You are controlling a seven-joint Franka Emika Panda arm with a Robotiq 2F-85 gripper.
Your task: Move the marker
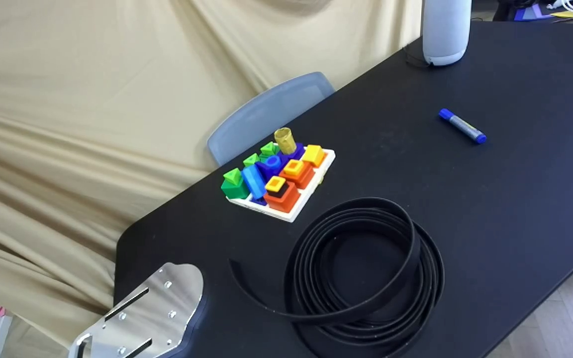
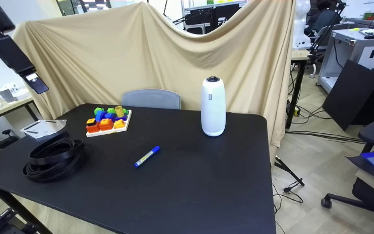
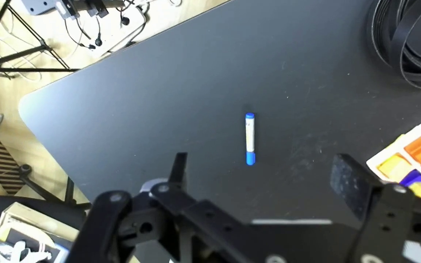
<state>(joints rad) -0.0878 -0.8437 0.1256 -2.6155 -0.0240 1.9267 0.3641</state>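
Blue marker (image 2: 146, 156): lying flat on the black table (image 2: 187, 195), blue at both ends and pale in the middle, well apart from the other things.
Gripper (image 3: 261, 164): up above the table, its two fingers spread wide, with nothing in its grip (in the wrist view the marker shows ahead of the gap, down on the table).
Black coil (image 2: 55, 159): wound round and round on the table, one end sticking out loose.
White board (image 1: 309, 186): near the coil, full of bright toy blocks (image 1: 272, 163) in green, blue, orange and yellow; a gold tube (image 1: 285, 141) leans a bit on top.
White tower (image 2: 213, 107): standing up straight near the table's back edge, with the marker between it and the coil.
Metal plate (image 1: 152, 308): shiny, with long slots, at one end of the table.
Gray chair (image 2: 151, 99): its back peeks up behind the table.
Tan cloth (image 2: 174, 65): hanging behind the chair.
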